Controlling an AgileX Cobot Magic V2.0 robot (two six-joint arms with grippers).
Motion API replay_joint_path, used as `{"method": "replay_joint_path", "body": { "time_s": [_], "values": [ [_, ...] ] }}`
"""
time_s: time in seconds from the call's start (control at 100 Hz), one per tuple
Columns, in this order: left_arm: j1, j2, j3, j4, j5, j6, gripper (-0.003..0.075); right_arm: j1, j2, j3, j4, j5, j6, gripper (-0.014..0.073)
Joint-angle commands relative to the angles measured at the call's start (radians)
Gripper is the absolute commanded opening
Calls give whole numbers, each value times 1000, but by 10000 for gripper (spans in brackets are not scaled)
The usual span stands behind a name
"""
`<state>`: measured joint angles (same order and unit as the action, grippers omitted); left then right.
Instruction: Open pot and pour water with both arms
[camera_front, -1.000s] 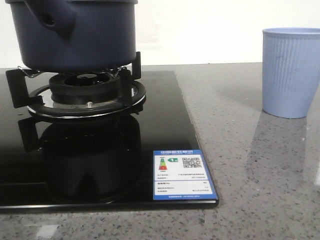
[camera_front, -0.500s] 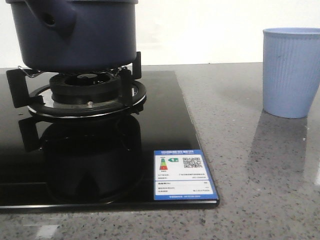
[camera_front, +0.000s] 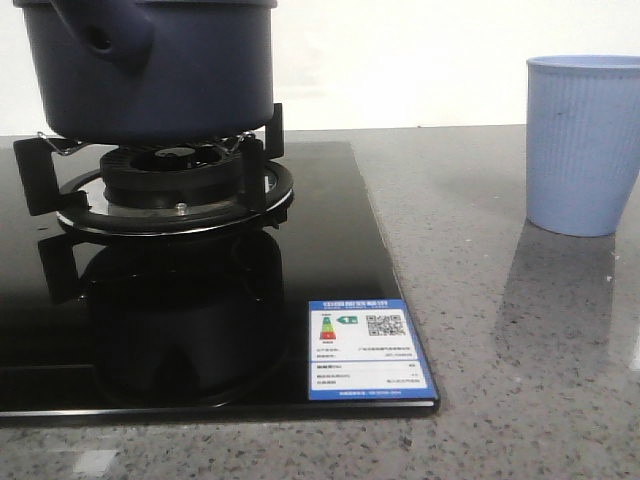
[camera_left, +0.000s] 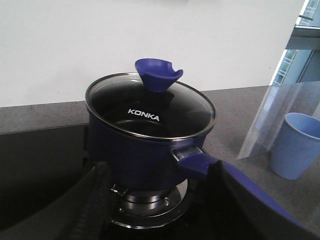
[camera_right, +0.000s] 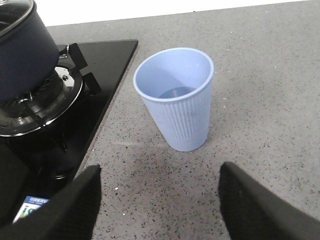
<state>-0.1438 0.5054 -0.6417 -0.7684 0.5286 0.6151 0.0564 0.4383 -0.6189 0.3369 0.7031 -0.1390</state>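
The dark navy pot (camera_front: 150, 70) stands on the burner (camera_front: 170, 185) at the far left, its side tube with a hole (camera_front: 100, 35) facing me. A glass lid (camera_left: 150, 107) with a blue knob (camera_left: 157, 75) covers it. My left gripper (camera_left: 159, 167) is open just short of the pot's wall. The pot's blue handle (camera_left: 197, 164) runs along the outside of one finger, not between the two. My right gripper (camera_right: 159, 172) is open over the bare countertop, a little short of the light blue ribbed cup (camera_right: 177, 107). Neither gripper shows in the front view.
The burner sits on a black glass hob (camera_front: 330, 230) with a blue-edged label (camera_front: 368, 350) at its near right corner. Grey speckled countertop (camera_front: 500, 330) lies between the hob and the cup (camera_front: 583, 145). A white wall is behind.
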Motion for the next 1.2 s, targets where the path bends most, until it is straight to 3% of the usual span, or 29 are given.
{"method": "replay_joint_path", "body": {
  "time_s": [0.0,0.15,0.32,0.6,0.79,1.19],
  "values": [
    [-7,51,-34,-187,-68,156,410,-4,14,-38,15,-76,-12,433],
    [-7,153,-37,-468,-70,456,410,-4,14,-38,15,-76,-12,433],
    [-7,290,-98,-558,-61,587,410,-4,14,-38,15,-76,-12,433],
    [-7,540,-272,-558,-12,619,421,-4,14,-38,15,-76,-12,433],
    [-7,664,-362,-558,58,621,529,-4,14,-38,15,-76,-12,433],
    [-7,795,-458,-561,109,639,531,-4,14,-38,15,-76,-12,433]
  ]
}}
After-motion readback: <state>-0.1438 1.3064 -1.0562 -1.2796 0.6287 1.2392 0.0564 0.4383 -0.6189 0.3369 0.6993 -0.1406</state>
